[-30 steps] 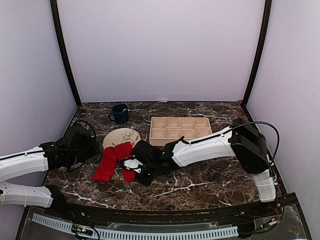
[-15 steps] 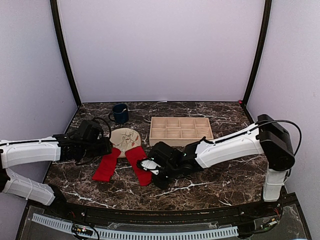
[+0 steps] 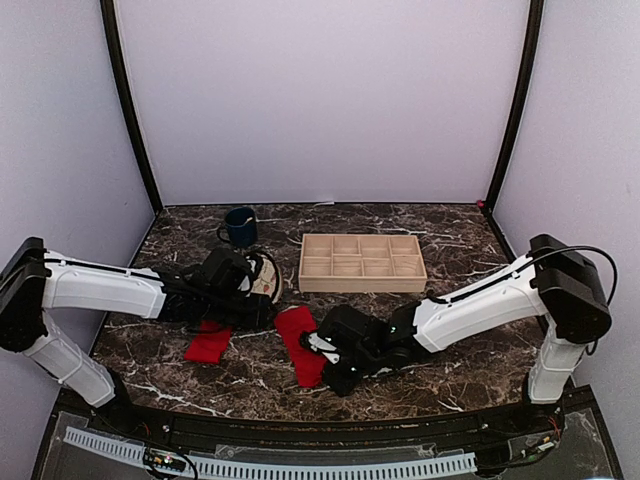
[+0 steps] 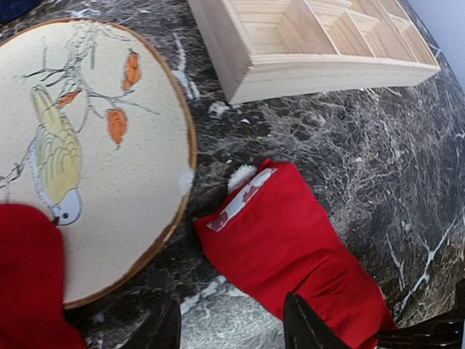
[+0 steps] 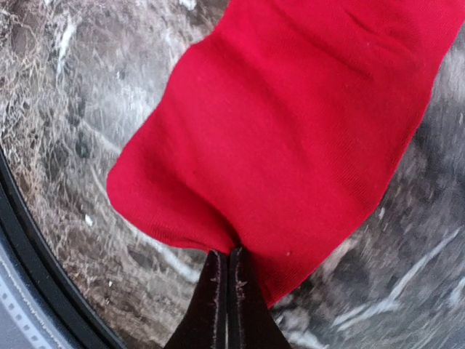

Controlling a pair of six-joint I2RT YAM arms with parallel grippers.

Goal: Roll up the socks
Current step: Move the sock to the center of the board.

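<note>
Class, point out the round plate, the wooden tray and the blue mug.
round plate (image 4: pixel 131 182), left wrist view, bare cream face
wooden tray (image 3: pixel 362 285), top view, front wall
blue mug (image 3: pixel 240 228), top view, outer side

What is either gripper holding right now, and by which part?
The right gripper is pinched shut on the edge of the flat bright red fabric sock, close to one end. The left gripper is open, holding nothing.

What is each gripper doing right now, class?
Left gripper: open, holding nothing.
Right gripper: shut, pinching the edge of a red sock.
</note>
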